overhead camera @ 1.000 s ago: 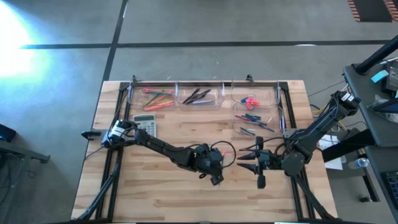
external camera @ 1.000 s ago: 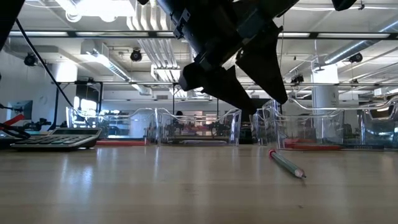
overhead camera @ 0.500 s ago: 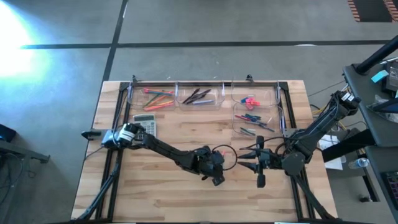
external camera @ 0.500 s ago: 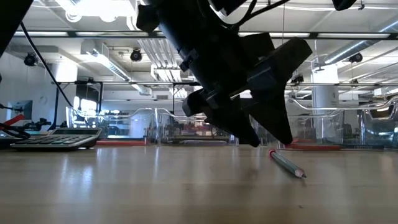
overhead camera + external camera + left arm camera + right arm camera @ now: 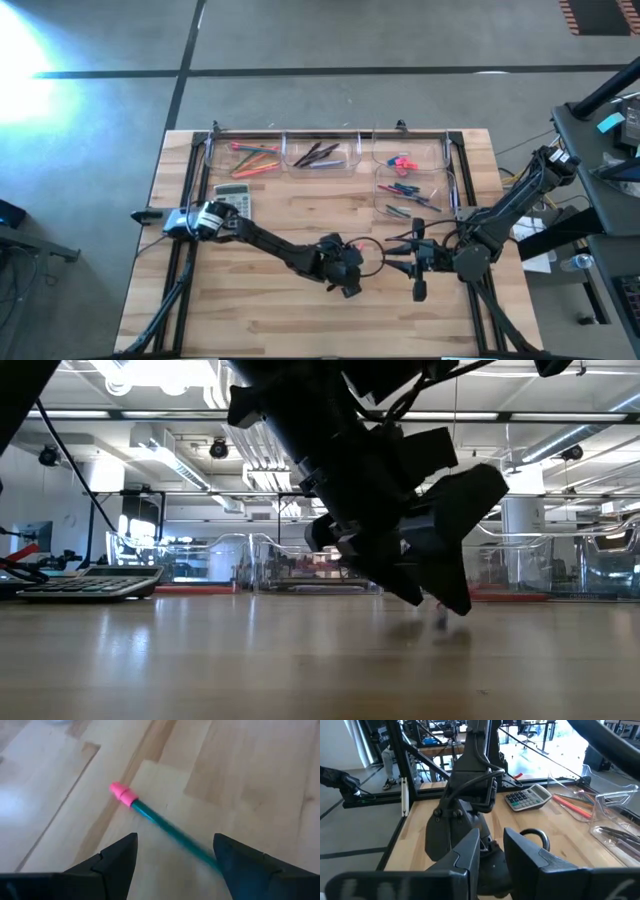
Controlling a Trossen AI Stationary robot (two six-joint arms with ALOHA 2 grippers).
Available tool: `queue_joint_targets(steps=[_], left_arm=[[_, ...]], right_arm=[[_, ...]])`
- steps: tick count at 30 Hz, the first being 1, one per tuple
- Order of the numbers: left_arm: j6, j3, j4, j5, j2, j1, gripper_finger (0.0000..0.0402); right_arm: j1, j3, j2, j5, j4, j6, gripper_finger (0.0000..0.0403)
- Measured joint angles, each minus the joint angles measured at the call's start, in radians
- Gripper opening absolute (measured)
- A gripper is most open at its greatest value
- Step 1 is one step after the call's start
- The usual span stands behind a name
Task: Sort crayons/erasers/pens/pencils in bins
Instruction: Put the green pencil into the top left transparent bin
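Pale wood planks make up the table (image 5: 250, 310), and near its front middle the left gripper (image 5: 352, 283) is low over the boards with its fingers (image 5: 117, 857) spread wide; between those fingers, in the left wrist view, lies a green pencil (image 5: 165, 827) with a pink eraser tip, flat on the wood and not held, running slantwise through the gap; in the low view the same gripper (image 5: 440, 595) hangs just above the tabletop and hides most of the pencil. Just beside it on the right, the right gripper (image 5: 392, 259) points toward the left arm, its fingers (image 5: 520, 852) drawn narrow with only a slim gap between them and nothing in them; its wrist view looks straight at the left arm's dark wrist. Farther back on the left, a grey calculator (image 5: 232, 197) lies on the wood near the left arm's base; farther back on the right, one bin (image 5: 441, 203) holds several small coloured pieces and slim sticks that cannot be told apart. Along the far edge stand three more bins in a row; the left bin (image 5: 213, 163) holds orange, pink and green pencils (image 5: 252, 158); the middle bin (image 5: 291, 163) holds dark pens (image 5: 318, 154); the right-hand bin (image 5: 436, 157) holds pink erasers (image 5: 401, 161).
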Motion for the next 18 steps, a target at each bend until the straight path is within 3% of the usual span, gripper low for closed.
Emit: queue_joint_targets(steps=[12, 18], left_arm=[[0.038, 0.044, -0.248, -0.005, 0.003, 0.000, 0.0247], [0.069, 0.045, -0.441, 0.062, -0.035, 0.001, 0.0247]], right_arm=[[0.000, -0.006, 0.000, 0.000, -0.005, 0.004, 0.0077], [0.000, -0.008, 0.000, -0.001, -0.007, 0.009, 0.0077]])
